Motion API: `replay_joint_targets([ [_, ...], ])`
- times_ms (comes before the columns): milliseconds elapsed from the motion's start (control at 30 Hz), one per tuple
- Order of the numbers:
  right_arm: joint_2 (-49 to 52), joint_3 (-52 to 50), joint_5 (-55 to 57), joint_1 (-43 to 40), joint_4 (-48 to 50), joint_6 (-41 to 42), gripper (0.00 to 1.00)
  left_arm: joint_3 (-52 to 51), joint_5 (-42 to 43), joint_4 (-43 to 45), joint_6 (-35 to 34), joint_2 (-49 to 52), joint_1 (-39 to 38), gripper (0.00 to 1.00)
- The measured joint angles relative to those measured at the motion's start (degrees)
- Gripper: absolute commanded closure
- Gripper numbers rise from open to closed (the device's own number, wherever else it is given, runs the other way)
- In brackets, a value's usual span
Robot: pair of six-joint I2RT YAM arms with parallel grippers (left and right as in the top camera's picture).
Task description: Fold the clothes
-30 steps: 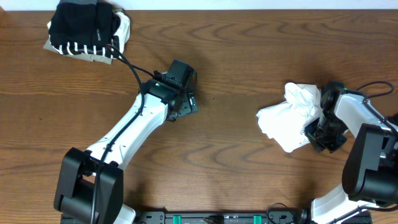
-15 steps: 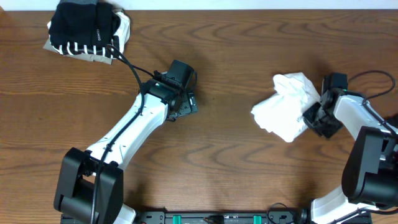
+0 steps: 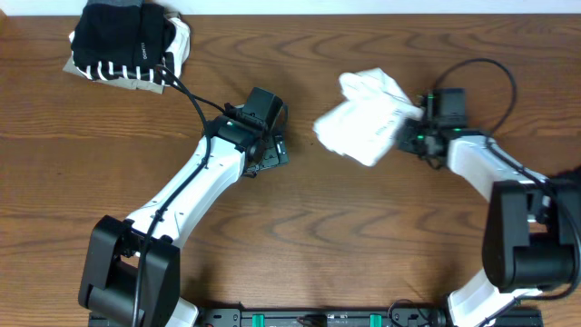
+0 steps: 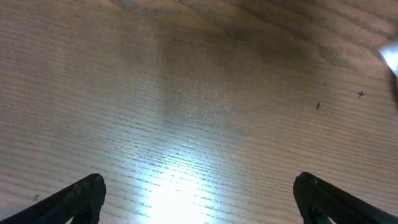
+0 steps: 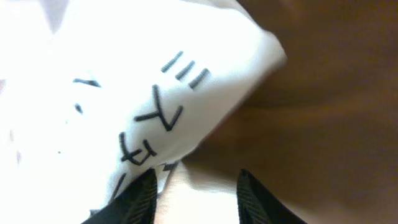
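**Fig.** White T-shirt is shown bunched on counter, far-centre, betw. both grippers. R. gripper is set at its right edge, shirt lying leftward of it. Its jaws are seen apart, bare counter betw. them, dark lettering just ahead. L. gripper stands wide open, near but apart. Bundle's long axis is judged approx. far-right to near-left; collar direction cannot be told.
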Motion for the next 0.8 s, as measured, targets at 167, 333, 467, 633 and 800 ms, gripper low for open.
replay_joint_targets([
  [167,0.8,0.0,-3.7,3.8,5.9,-1.8,0.51,0.0,0.0,0.1,0.0,0.0,0.0,0.02],
  [333,0.8,0.2,-6.4,3.7,3.8,3.0,0.65,0.0,0.0,4.2,2.0,0.0,0.0,0.02],
  [467,0.1,0.5,-11.0,3.1,1.3,6.8,0.86,-0.1,0.9,11.5,7.7,0.0,0.1,0.41],
  [633,-3.4,0.7,-15.5,2.8,-3.6,8.7,0.89,-0.2,2.8,21.8,12.7,0.2,2.1,0.94],
  [800,-8.2,0.9,-17.6,3.8,-9.6,9.3,0.94,-0.1,7.0,33.0,14.0,4.1,6.4,0.94],
])
